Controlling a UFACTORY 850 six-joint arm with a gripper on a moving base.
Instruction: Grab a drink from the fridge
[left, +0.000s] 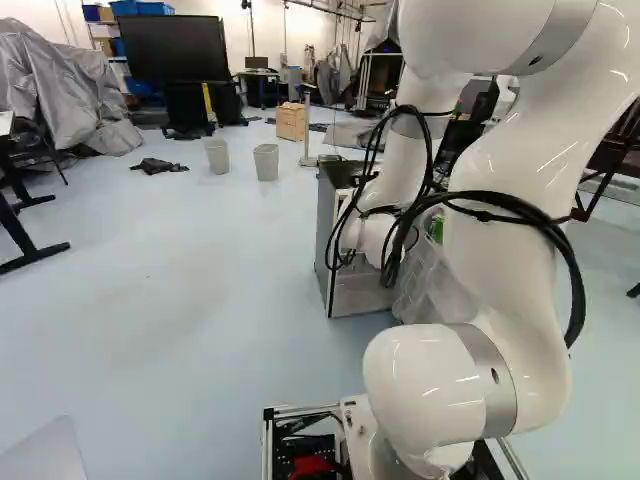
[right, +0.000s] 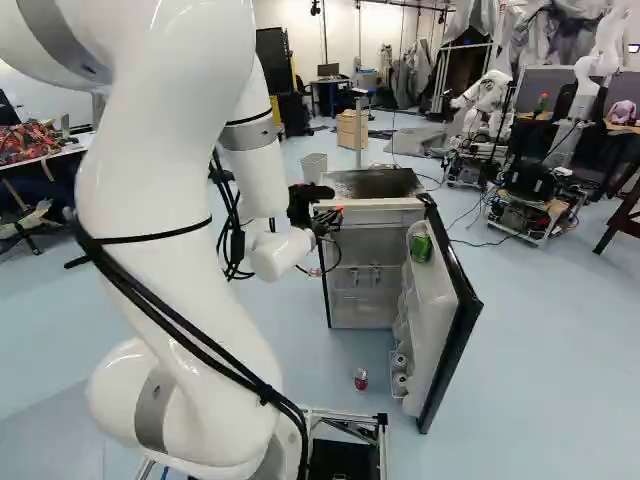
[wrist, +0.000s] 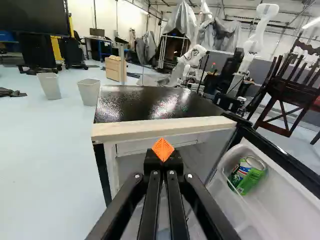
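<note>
Green drink can (wrist: 247, 175) sits in the upper bin (wrist: 280, 207) of the open fridge door (right: 462, 305), at about two o'clock from the jaws, taking twelve as straight ahead of them. The gripper (right: 334, 214) has its jaws closed, orange pads (wrist: 163, 149) together, with nothing in their hold. They stand near the pale wooden strip (wrist: 160, 127) along the front of the fridge's black top (wrist: 155, 102); I cannot tell whether they touch it. Seen in the right base view, two pale round can-like ends (right: 399, 361) show low in the door, at six o'clock from the green can, and a red can (right: 361, 379) is on the floor (right: 500, 400) near seven o'clock. Beyond the fridge (right: 368, 270), two wastebaskets (wrist: 89, 92) lie around eleven o'clock from the jaws, a wooden drawer unit (wrist: 114, 69) between eleven and twelve, another robot (wrist: 190, 60) between twelve and one, and a dark wooden chair (wrist: 286, 97) between one and two.
</note>
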